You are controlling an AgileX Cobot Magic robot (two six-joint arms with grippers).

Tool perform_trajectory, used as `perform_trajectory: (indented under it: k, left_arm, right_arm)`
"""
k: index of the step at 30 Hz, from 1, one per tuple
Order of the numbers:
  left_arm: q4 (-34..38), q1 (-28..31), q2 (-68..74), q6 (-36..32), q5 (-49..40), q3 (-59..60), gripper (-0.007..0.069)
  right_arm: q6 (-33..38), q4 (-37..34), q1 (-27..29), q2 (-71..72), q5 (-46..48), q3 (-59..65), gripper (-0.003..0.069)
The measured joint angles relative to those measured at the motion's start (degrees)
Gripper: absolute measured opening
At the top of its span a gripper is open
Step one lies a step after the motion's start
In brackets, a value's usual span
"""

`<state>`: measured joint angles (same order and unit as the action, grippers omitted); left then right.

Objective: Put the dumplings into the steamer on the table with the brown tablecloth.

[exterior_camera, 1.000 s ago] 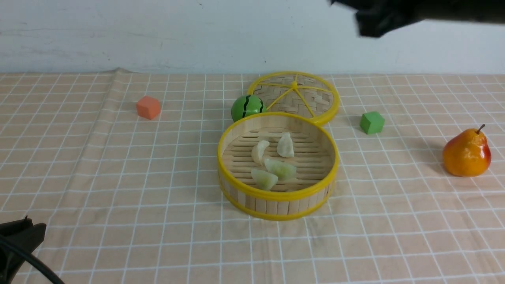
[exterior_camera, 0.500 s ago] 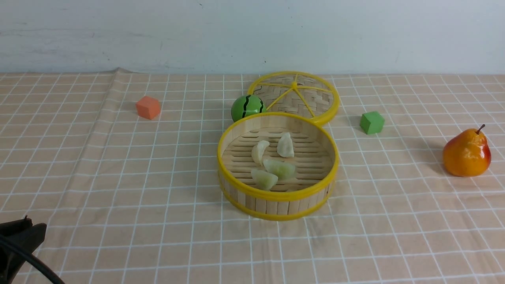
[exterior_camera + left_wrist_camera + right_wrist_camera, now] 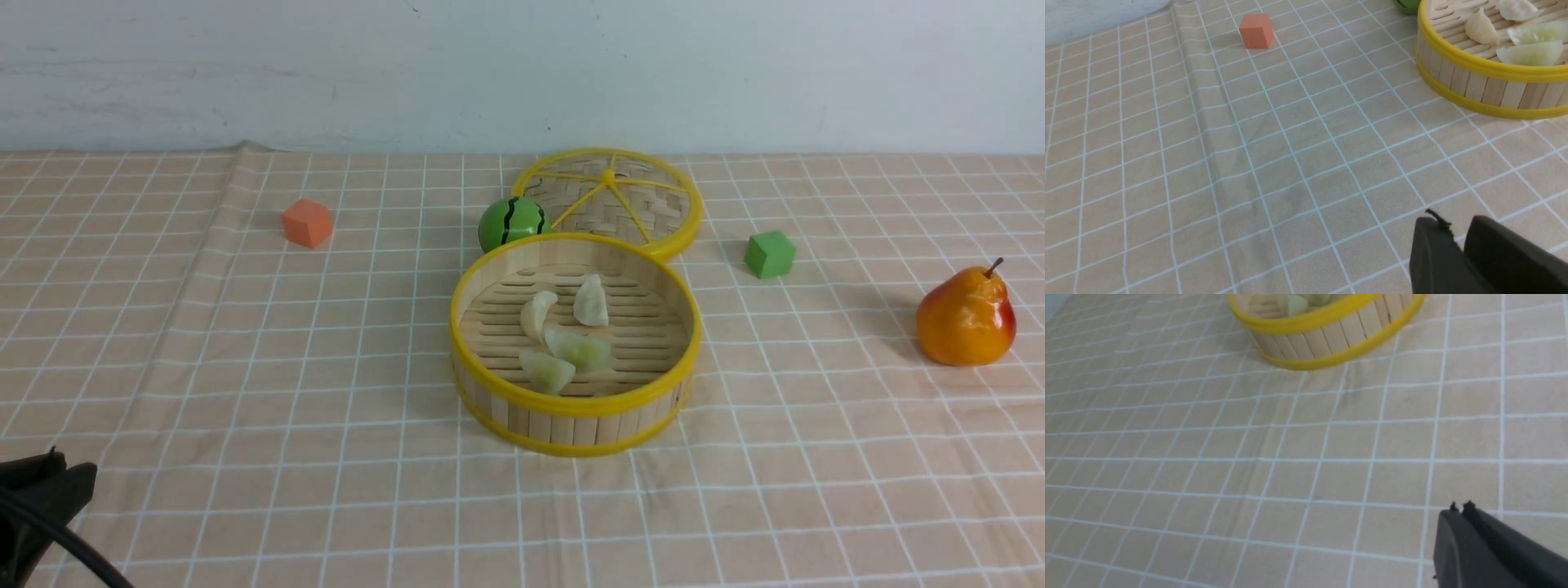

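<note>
Tablecloth: brown with a white grid, wrinkled on my left; pale wall behind
Left gripper: my jaws are slightly open, holding nothing, over cloth well apart from the steamer
Right gripper: jaws pressed together, empty, over cloth
Dumplings: all four lie inside the steamer

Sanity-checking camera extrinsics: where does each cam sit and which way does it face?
Front: between the arms, facing forward across the tablecloth at the steamer; only part of the left arm shows.
Left wrist: low over the cloth, facing the orange cube and steamer; left gripper shows.
Right wrist: low over the cloth, facing the steamer's wall; right gripper shows.
Shared: all three see the steamer holding dumplings.
</note>
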<state>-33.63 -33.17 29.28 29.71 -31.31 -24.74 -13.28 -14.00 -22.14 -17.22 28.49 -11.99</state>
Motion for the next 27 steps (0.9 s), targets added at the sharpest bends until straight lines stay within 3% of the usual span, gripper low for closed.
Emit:
perform_trajectory:
  k: [3,7,14,20,27]
  left_arm:
    - [0.0,0.0,0.0,0.0,0.0,0.0,0.011]
    - [0.0,0.0,0.0,0.0,0.06,0.1,0.0113]
    - [0.0,0.0,0.0,0.0,0.06,0.1,0.0122]
    - [0.0,0.0,0.0,0.0,0.08,0.1,0.0128]
    - [0.0,0.0,0.0,0.0,-0.11,0.1,0.013]
  right_arm:
    - [-5.92,4.96,0.0,1.9,-2.69,0.34,-0.0016]
    - [-8.15,11.53,1.28,7.21,-10.69,2.19,-0.0019]
    - [0.33,14.0,11.2,15.01,-20.76,7.42,-0.0019]
    - [2.13,10.3,17.67,17.78,-16.36,13.42,-0.0019]
    - [2.71,11.64,18.18,17.78,-7.02,13.08,-0.0019]
